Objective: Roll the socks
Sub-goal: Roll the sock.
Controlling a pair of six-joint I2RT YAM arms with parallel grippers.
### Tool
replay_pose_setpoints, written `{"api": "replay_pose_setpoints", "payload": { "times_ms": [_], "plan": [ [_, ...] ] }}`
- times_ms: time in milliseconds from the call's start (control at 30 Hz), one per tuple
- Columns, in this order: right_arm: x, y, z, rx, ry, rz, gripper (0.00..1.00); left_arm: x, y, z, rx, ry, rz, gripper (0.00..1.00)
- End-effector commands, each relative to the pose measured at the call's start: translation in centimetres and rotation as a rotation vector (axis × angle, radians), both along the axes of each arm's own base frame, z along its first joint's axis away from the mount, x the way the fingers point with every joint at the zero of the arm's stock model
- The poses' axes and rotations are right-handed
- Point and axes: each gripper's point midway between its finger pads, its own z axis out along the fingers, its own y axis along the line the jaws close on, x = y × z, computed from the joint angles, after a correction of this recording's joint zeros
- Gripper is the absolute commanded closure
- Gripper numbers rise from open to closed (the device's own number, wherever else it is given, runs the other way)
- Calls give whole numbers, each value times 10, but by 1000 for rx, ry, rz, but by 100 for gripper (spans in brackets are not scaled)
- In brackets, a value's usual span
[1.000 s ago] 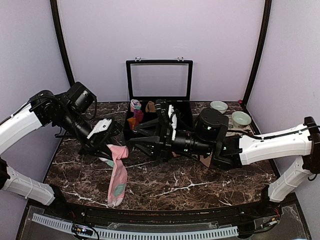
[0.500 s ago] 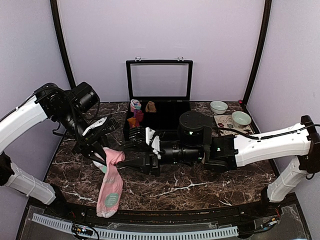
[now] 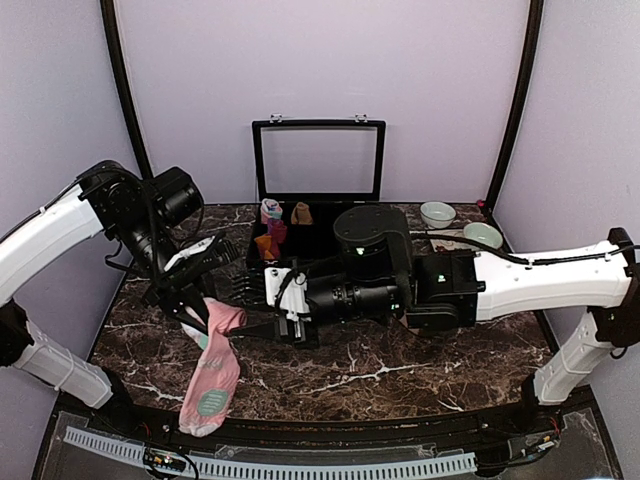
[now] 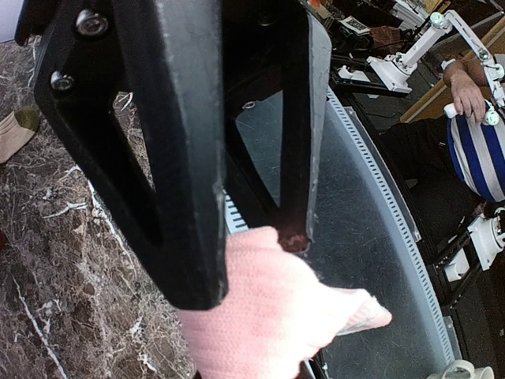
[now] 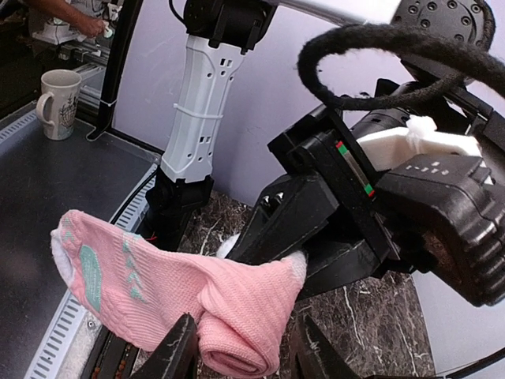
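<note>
The marble table (image 3: 400, 370) bears an open black case (image 3: 305, 238) beyond the jaws and two bowls (image 3: 437, 213) (image 3: 482, 236) to their right. The pink sock (image 3: 208, 385) possibly touches it on the near side.

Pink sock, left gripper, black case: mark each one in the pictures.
pink sock (image 3: 215, 370), top view, on the foot above the mint patch
left gripper (image 4: 251, 257), left wrist view, between the fingertips pinching the sock
black case (image 3: 318, 123), top view, on the raised lid's top edge

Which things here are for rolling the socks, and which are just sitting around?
For the job:
- pink sock, pinched in the left gripper
- right gripper, its fingers on either side of the sock's fold

Just lying about:
- pale green bowls
- black box with its lid up
- small rolled bundles inside the box
</note>
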Motion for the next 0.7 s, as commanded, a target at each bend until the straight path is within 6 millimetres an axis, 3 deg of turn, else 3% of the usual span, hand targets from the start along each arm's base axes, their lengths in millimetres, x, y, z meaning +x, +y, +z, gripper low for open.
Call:
{"api": "replay_pose_setpoints", "payload": {
  "times_ms": [0, 167, 400, 667],
  "plan": [
    [-2, 6, -15, -91, -82, -1, 60, -7, 2, 16, -36, 15, -14, 100],
    [-3, 0, -20, -132, -121, 3, 58, -6, 2, 14, -28, 19, -10, 100],
    [-2, 3, -8, -124, -169, -5, 59, -4, 2, 12, -16, 13, -6, 100],
    [-4, 16, -3, -94, -188, -28, 82, -3, 1, 12, -11, 10, -3, 100]
  ]
}}
